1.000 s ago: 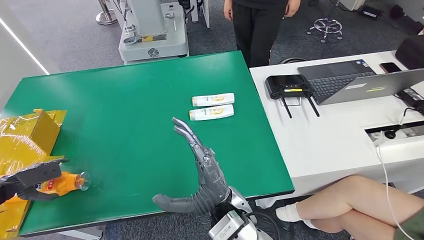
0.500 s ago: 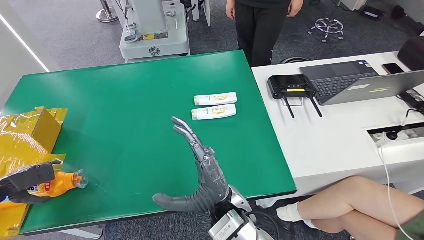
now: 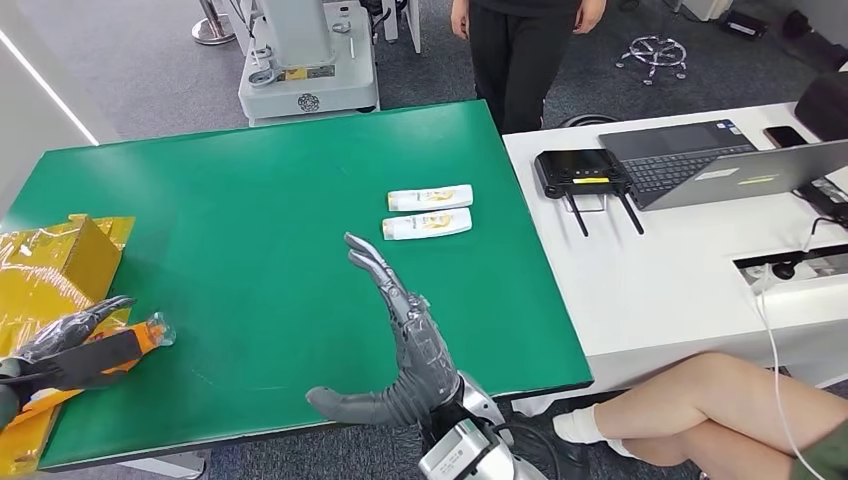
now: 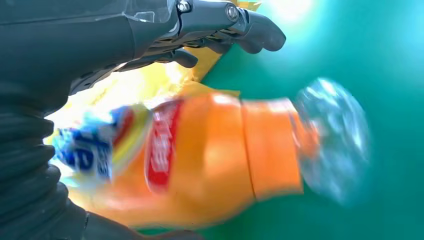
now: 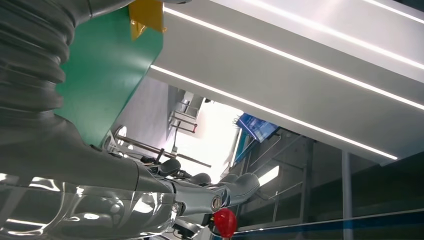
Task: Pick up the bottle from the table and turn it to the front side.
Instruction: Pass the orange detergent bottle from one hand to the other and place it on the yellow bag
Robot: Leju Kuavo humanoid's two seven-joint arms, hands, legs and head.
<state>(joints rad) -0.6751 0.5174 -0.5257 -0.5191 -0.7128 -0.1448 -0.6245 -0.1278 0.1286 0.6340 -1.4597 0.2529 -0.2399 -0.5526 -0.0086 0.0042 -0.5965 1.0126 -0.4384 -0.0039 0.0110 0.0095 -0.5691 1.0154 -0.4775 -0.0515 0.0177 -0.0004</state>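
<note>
Fingers of the left hand (image 3: 70,355) now wrap over the orange bottle (image 3: 140,337), rolled since a moment ago, so turning has begun. Beyond, above the green counter (image 3: 250,220), the right hand (image 3: 400,350) waits spread, empty.

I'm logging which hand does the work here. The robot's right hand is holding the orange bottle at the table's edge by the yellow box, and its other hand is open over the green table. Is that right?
Not quite: the left hand holds the orange bottle by the yellow box, as the head view and left wrist view show. The right hand is the open one over the green table.
</note>
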